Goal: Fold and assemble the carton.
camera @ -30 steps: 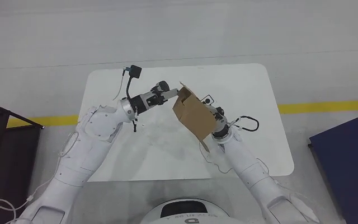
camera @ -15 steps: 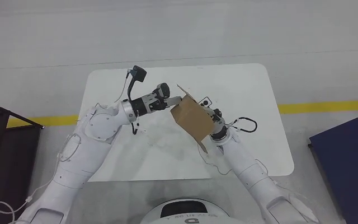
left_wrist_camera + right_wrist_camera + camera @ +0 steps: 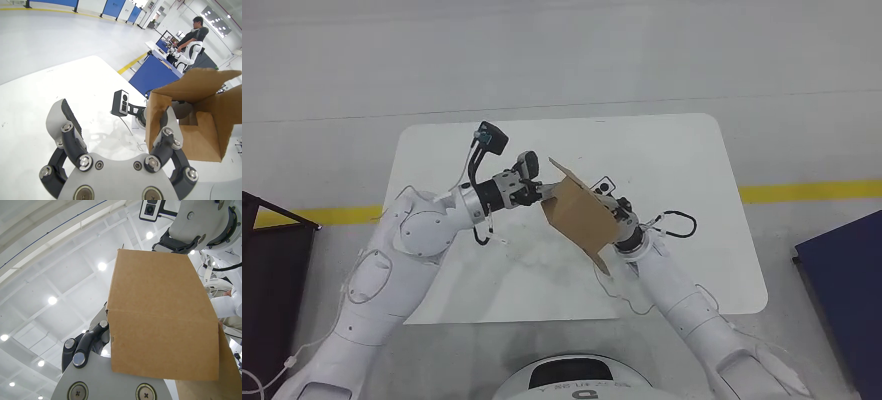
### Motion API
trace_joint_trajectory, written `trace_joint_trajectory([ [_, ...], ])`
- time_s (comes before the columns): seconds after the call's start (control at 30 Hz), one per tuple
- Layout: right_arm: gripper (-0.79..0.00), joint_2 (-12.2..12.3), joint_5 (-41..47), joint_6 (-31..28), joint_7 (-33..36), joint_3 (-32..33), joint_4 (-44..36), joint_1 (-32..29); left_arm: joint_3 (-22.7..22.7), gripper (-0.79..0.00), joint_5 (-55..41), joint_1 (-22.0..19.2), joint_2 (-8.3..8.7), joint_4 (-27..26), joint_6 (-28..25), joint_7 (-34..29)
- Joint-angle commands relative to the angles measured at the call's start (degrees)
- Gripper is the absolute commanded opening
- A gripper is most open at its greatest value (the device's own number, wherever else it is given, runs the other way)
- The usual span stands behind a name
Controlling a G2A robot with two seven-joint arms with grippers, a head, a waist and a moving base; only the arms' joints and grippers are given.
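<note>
Right gripper (image 3: pixel 618 213) clamped the carton (image 3: pixel 580 215) mid-air so the wide-open left gripper (image 3: pixel 537 190) could push its flap, I guess.

- Carton (image 3: pixel 580 218) up over the middle of the bench (image 3: pixel 682 160), tilted, its open end turned toward the left arm.
- Right gripper (image 3: pixel 619 212) under the carton on its right side, pointing upward and clamped on a wall panel.
- Left gripper (image 3: pixel 116 107) at the carton's left edge, jaws spread wide: one finger (image 3: pixel 170 121) inside the open end against a wall panel, the other outside and well apart from it.
- Right arm's wrist camera (image 3: pixel 120 103) just beside the carton's outer wall, above the bench.
- Floor stripe (image 3: pixel 812 190) on either side of the bench.
</note>
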Motion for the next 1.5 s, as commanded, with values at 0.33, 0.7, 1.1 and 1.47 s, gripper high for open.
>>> trace_joint_trajectory([
  [0.33,-0.785,0.2,0.4,0.1,0.0,0.4,0.2,-0.2,-2.1,0.000,-1.6,0.7,0.20,-0.6,-0.1,0.9],
  [0.7,-0.785,0.3,0.7,0.3,0.0,0.9,0.3,-0.1,-9.6,0.000,-9.4,4.8,1.35,-5.5,-3.3,0.7],
  [1.1,-0.785,0.1,0.6,0.0,0.0,0.5,0.6,0.4,-9.1,0.000,-4.9,6.8,1.73,-13.5,-3.6,-1.4],
  [1.47,-0.785,0.3,1.4,-0.6,0.0,1.5,-0.2,-0.6,-5.0,0.000,1.7,3.9,1.10,-9.2,-2.6,0.8],
])
